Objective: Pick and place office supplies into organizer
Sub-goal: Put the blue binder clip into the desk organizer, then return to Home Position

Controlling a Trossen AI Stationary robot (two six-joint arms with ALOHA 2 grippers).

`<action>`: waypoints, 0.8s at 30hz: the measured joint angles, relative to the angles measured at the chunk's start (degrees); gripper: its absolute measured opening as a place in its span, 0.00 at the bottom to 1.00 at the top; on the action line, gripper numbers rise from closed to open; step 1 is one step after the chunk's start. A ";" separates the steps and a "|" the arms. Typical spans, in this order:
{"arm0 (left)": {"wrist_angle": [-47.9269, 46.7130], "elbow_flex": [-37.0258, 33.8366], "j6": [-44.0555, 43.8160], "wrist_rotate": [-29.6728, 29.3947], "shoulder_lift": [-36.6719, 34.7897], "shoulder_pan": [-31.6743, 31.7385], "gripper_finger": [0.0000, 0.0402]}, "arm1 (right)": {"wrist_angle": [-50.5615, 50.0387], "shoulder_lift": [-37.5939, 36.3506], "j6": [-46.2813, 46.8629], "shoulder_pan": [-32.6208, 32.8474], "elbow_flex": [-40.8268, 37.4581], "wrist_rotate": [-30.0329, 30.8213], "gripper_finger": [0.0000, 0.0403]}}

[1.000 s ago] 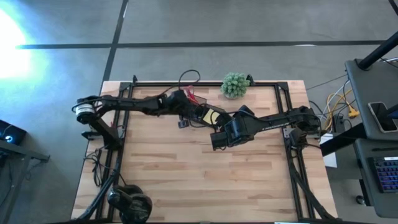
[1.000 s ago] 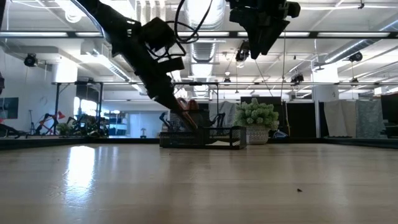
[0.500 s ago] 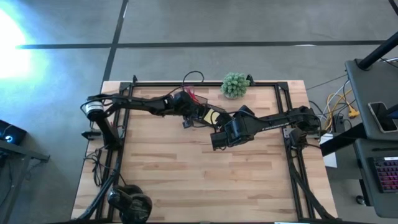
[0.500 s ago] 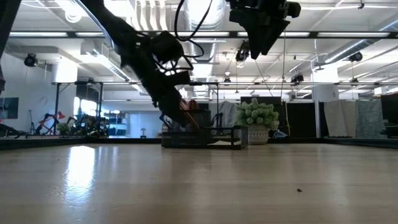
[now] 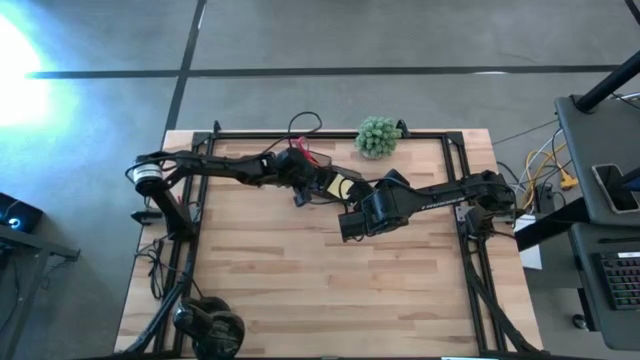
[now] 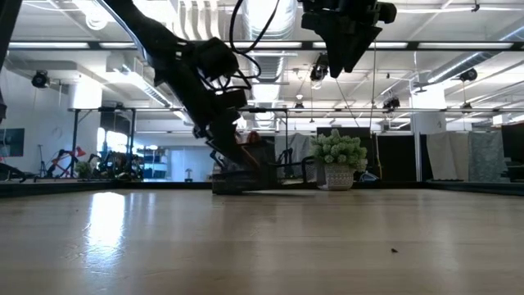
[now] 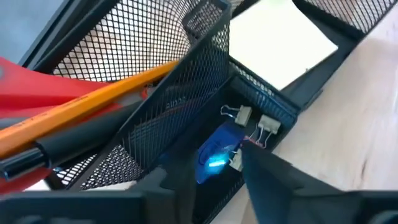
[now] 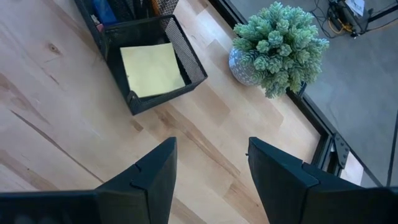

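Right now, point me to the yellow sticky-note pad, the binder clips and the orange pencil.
Yellow sticky-note pad [image 8: 153,70], right wrist view: middle of its top sheet.
Binder clips [image 7: 268,127], left wrist view: wire handle of one silver clip.
Orange pencil [image 7: 99,99], left wrist view: mid-shaft, behind the mesh.

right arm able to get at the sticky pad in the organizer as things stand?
Probably yes. The right gripper is open and raised above bare table beside the organizer. The yellow sticky pad lies flat in an open-topped compartment with nothing over it. The left gripper is at the neighbouring compartment, so it would be close.
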 joint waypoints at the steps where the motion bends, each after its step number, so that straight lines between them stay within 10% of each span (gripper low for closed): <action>1: 0.33 -0.04 -0.79 -0.04 -0.15 0.00 0.30 | 0.00 0.00 0.00 0.00 0.00 0.01 0.46; 10: -0.53 -0.14 -3.29 3.43 -3.24 -0.64 0.57 | -0.04 0.00 0.20 0.00 0.00 -0.01 0.46; 24: -0.31 -0.50 -5.22 3.58 -17.70 -10.36 0.59 | -0.17 0.00 -0.09 0.02 0.00 -0.01 0.46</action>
